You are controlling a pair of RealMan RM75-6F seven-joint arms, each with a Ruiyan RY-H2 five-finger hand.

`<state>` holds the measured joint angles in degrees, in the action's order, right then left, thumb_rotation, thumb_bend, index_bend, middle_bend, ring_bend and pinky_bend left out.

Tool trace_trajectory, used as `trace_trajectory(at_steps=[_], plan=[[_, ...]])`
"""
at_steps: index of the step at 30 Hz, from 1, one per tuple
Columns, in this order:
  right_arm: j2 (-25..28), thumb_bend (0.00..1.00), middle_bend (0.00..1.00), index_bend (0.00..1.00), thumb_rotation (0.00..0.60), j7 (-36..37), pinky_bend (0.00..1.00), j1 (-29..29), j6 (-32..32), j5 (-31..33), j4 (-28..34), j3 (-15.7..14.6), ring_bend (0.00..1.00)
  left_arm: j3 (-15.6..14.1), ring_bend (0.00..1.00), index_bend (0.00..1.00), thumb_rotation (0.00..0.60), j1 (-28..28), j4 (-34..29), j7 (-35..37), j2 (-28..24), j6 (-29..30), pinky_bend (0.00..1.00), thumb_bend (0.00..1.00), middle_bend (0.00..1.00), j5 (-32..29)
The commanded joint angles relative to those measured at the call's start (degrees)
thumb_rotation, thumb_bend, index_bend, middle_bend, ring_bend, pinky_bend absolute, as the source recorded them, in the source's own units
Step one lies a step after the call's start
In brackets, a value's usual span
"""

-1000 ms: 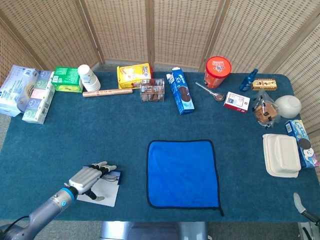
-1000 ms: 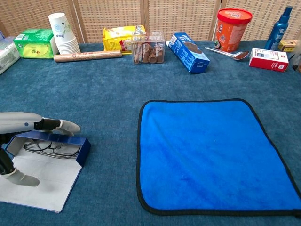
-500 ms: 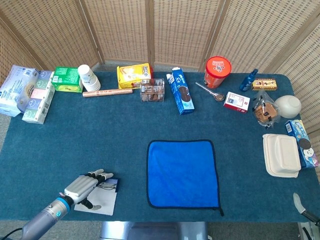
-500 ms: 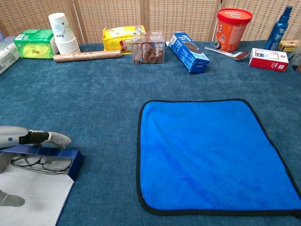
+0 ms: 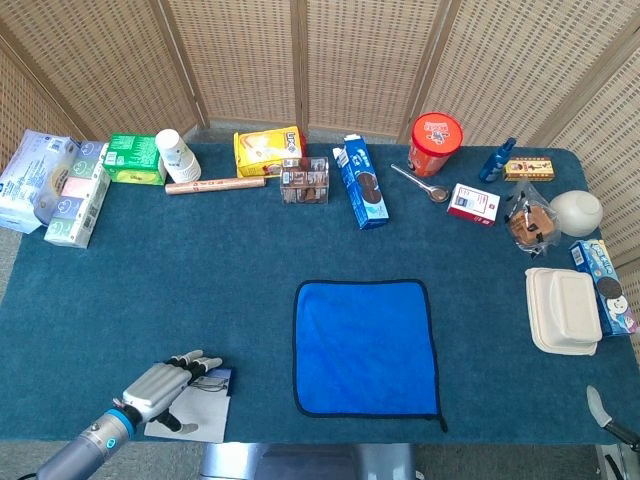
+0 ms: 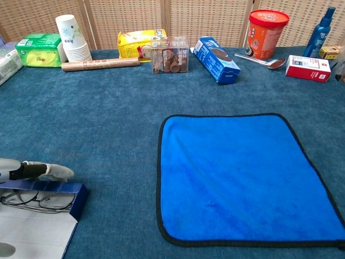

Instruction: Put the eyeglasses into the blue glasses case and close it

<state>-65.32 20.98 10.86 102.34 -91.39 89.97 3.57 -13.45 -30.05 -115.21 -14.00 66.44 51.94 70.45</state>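
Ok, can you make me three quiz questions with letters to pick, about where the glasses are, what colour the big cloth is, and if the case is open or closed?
1. Where are the eyeglasses?
A. On the blue cloth
B. Inside the blue glasses case
C. Beside the paper cups

2. What colour is the cloth in the middle of the table?
A. Blue with a dark edge
B. Red
C. Yellow

3. How is the glasses case right now?
A. Closed
B. Open, lid flap lying flat
C. Upside down

Answers:
1. B, the chest view shows the frames lying in the case's tray, under the left hand.
2. A, both views show a blue square with a dark border.
3. B, the white inside of the lid faces up and the glasses are still visible.
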Motion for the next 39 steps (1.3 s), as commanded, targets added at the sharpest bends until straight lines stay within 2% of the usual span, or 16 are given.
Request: trace_trajectory(at_steps=[1, 17, 28, 31, 34, 39], plan=[[0.0, 0.34, 0.13, 0.03, 0.340, 0.3, 0.06, -0.1, 0.0, -0.2, -0.2, -0.1, 0.00, -0.6, 0.00, 0.00, 0.529, 0.9, -0.4, 0.1, -0.3, 0.6, 0.12, 0.15, 0.13, 0.7], [-0.3, 0.34, 0.13, 0.03, 0.338, 1.8, 0.06, -0.9, -0.6, -0.7, -1.9, -0.4, 0.00, -2.4, 0.00, 0.00, 0.525, 5.3, -0.9, 1.5, -0.9, 2.6, 0.12, 0.15, 0.12, 3.7], [-0.4, 0.34, 0.13, 0.03, 0.340, 3.3, 0.06, -1.0, -0.2, -0.8, -3.2, -0.6, 0.00, -1.9, 0.00, 0.00, 0.531, 7.6, -0.6, 2.6, -0.7, 4.3, 0.12, 0.15, 0.11, 5.8], [-0.4, 0.34, 0.13, 0.03, 0.340, 3.5, 0.06, -0.9, 0.0, -0.9, -3.4, -0.7, 0.00, -1.3, 0.00, 0.00, 0.526, 8.9, -0.1, 3.1, -0.5, 6.8, 0.13, 0.15, 0.10, 7.5], [-0.4, 0.34, 0.13, 0.03, 0.340, 3.6, 0.06, -1.0, 0.0, -1.2, -3.5, -0.8, 0.00, -1.1, 0.00, 0.00, 0.533, 11.6, 1.0, 2.7, 0.1, 12.1, 0.13, 0.15, 0.10, 11.7], [-0.8, 0.34, 0.13, 0.03, 0.334, 3.2, 0.06, -1.6, -0.3, -2.0, -3.5, -0.9, 0.00, -3.2, 0.00, 0.00, 0.530, 17.2, 4.9, 0.8, 2.5, 20.7, 0.10, 0.15, 0.09, 20.8]])
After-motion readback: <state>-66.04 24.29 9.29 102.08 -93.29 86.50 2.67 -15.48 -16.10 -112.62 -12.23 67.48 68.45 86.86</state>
